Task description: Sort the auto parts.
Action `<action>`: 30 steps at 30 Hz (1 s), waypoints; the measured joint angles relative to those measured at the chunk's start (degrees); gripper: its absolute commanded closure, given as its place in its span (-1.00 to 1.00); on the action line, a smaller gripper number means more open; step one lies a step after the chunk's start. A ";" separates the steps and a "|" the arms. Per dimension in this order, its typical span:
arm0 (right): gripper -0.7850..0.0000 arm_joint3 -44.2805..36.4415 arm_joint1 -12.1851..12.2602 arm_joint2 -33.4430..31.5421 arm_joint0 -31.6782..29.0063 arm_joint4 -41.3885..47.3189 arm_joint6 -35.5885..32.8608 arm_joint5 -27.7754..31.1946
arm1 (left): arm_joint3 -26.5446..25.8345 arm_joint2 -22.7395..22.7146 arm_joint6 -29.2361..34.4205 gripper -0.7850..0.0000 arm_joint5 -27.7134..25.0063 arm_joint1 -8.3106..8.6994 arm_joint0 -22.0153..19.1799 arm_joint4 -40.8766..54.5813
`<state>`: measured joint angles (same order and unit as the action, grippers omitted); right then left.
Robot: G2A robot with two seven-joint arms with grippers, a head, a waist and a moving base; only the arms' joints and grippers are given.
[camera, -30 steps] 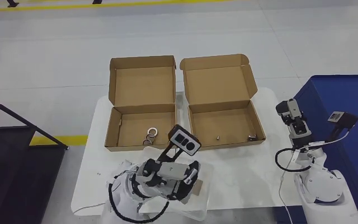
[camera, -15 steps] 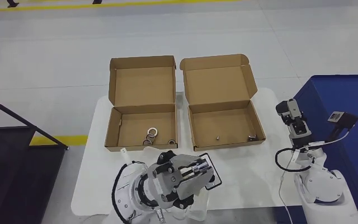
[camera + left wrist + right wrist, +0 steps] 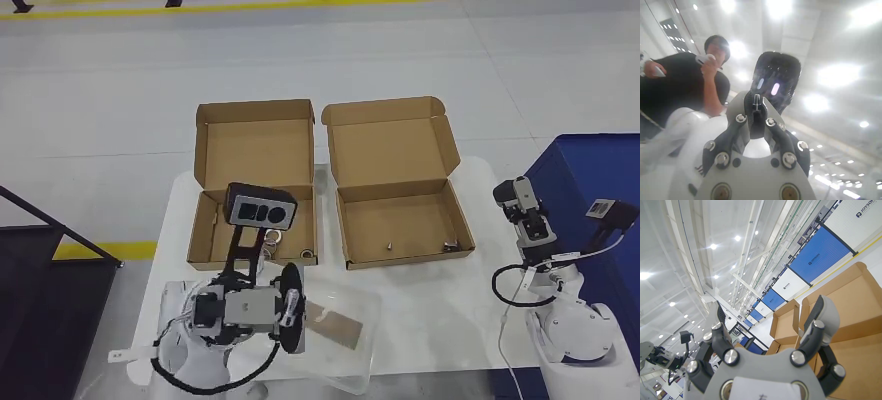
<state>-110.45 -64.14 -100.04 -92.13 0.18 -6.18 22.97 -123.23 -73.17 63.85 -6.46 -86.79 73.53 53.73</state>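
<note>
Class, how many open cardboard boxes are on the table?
2. The left cardboard box and the right cardboard box sit side by side on the table, lids open.

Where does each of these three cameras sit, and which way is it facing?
Top: above the left arm and right arm, looking down at the table and two boxes; both arms show.
Left wrist: on the left arm, facing up at the ceiling; the left pincer shows, shut on a bolt.
Right wrist: on the right arm, facing up and across at the boxes; the right pincer shows, open.
Shared: top and right wrist views both show the boxes.
</note>
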 measured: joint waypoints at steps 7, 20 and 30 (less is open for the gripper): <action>-1.00 0.00 0.00 0.00 0.00 0.00 0.00 0.00 | -1.99 -4.53 0.53 1.00 -20.98 0.32 -0.97 -15.65; -1.00 0.00 0.00 0.00 0.00 0.00 0.00 0.00 | 4.43 -3.11 -4.15 1.00 -29.37 1.09 -5.60 -44.94; -1.00 0.00 0.00 0.00 0.00 0.00 0.00 0.00 | 17.90 1.72 -5.00 1.00 -21.86 1.26 -13.44 -57.52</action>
<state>-110.45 -64.14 -100.04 -92.13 0.18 -6.18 22.97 -105.33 -71.46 58.86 -28.32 -85.53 60.08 -3.79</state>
